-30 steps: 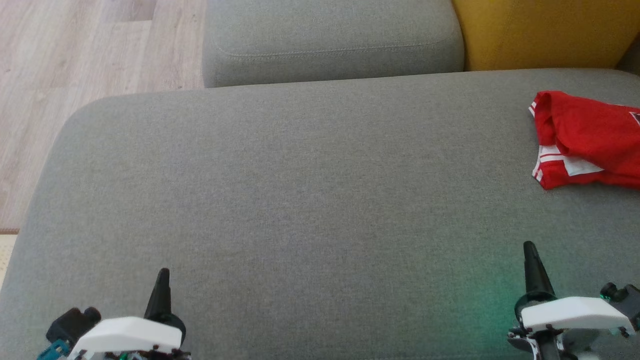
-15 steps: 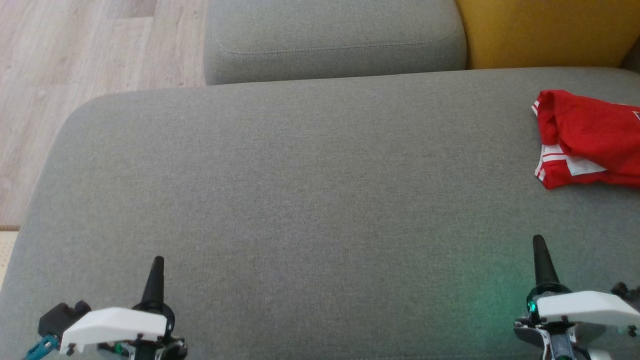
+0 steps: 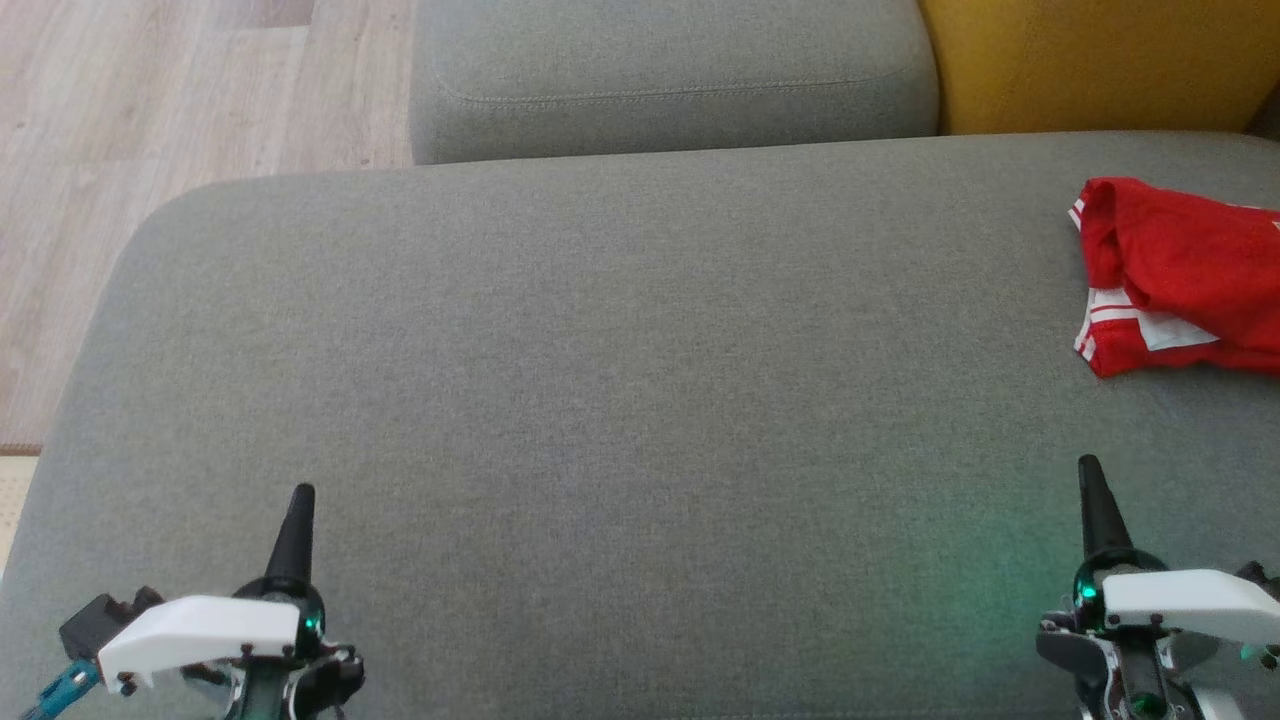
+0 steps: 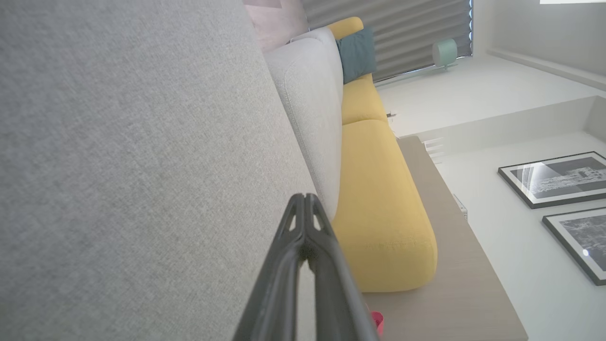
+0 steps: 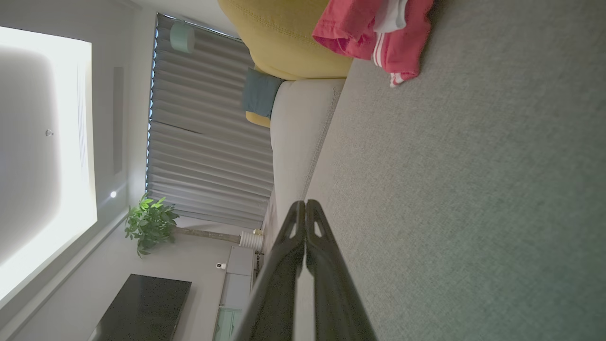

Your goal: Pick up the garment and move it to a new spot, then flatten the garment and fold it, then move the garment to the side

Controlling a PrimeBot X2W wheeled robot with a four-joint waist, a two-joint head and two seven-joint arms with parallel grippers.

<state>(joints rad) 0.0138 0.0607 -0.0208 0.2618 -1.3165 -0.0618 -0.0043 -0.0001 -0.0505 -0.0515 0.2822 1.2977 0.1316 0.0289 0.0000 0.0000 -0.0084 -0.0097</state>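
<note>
Both grippers closed, holding nothing. Left gripper (image 3: 299, 500) over near-left part of grey sofa seat (image 3: 640, 340), right gripper (image 3: 1093, 480) over near-right part. Red garment (image 3: 1180, 270) with white stripes lies folded on seat at far right, well apart from right gripper. Yellow cushion (image 3: 1090, 60) behind garment.

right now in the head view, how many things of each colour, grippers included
grey: 2, seat, backrest
yellow: 1, cushion
red: 1, garment
dark: 2, left gripper, right gripper
total: 6
</note>
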